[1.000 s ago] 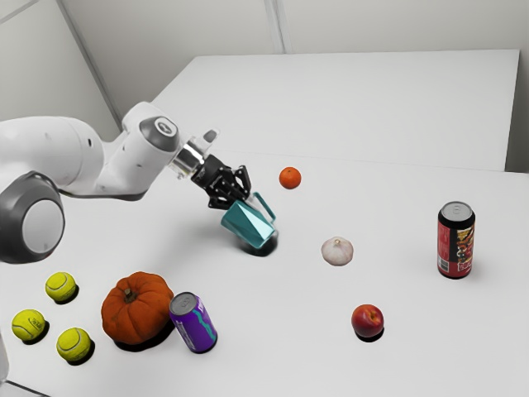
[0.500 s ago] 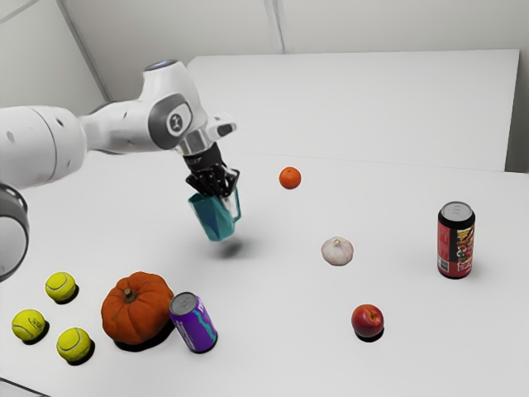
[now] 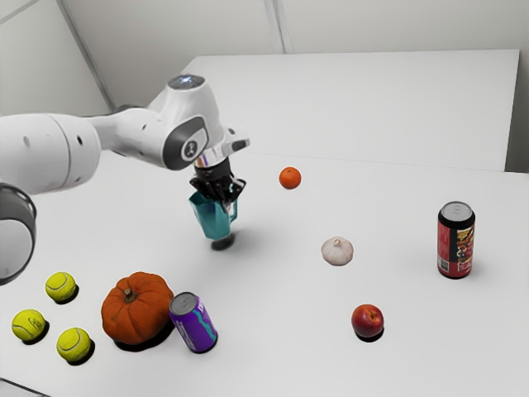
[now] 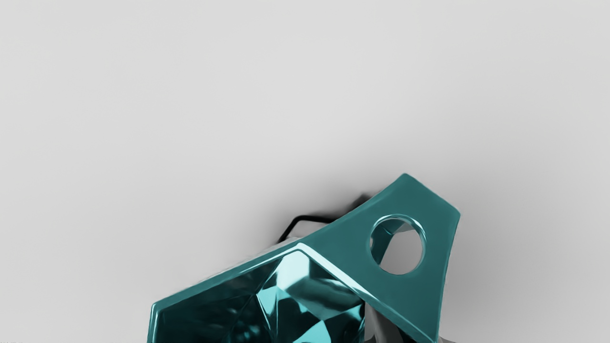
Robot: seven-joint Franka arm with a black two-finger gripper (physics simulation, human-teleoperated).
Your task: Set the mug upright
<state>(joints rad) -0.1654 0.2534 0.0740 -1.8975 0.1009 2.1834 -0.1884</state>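
The tool (image 3: 223,201) has its fingers closed on the teal mug (image 3: 212,219), which leans slightly, mouth up, over the smooth white desk (image 3: 289,289). Pale walls (image 3: 397,25) rise behind. The fingertips are largely hidden; glossy facets line the mug's partly cut-off interior.

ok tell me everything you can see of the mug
The mug is glossy teal, with an angular rim, a faceted inside and a broad handle pierced by a round hole. It looks like metal or glazed ceramic. Its opening faces up, but it leans a little, base toward the exterior view's right. The gripper holds it near the handle. A dark shadow lies below; whether the base touches the table I can't tell.
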